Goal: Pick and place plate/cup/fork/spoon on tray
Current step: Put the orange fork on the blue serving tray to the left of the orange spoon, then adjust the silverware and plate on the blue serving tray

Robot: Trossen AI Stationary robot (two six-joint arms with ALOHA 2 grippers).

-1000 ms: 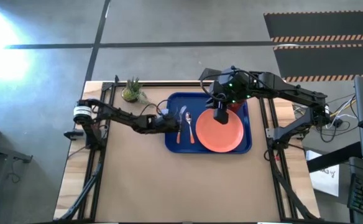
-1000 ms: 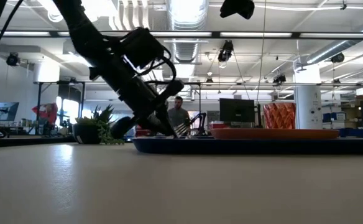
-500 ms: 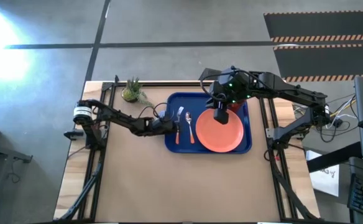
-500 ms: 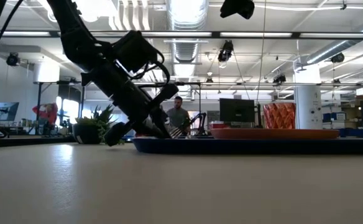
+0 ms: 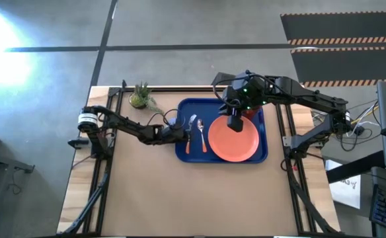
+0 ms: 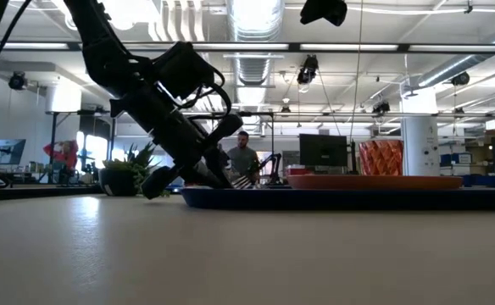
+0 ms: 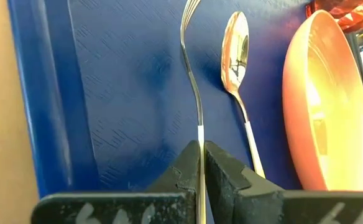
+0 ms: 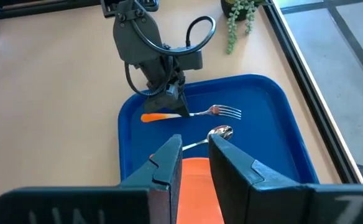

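High view: the fork [image 5: 190,133] lies on the left part of the blue tray [image 5: 264,153], tines toward the far rim, with the left gripper [image 5: 183,134] clenched on its shaft where metal meets the orange handle. In the left wrist view the two dark fingers [image 7: 184,171] pinch the thin shaft of the fork [image 7: 194,81] between them. The spoon [image 5: 200,135] lies just beside the fork on its right, roughly parallel, its bowl also toward the far rim. Right of the spoon sits the salmon-pink plate [image 5: 236,144], filling much of the tray's middle and right.

The right gripper [image 5: 234,123] hangs over the plate's far edge, fingers apart and holding nothing; the right wrist view shows only the plate's orange between them. The dark red cup [image 5: 249,113] peeks out from under the right arm near the tray's far right corner, mostly hidden.

Off the tray, a small potted plant [image 5: 140,97] stands on the desk [image 5: 180,198] near the far left corner, just beyond the left arm. In the low view a person [image 6: 244,158] shows in the room beyond.
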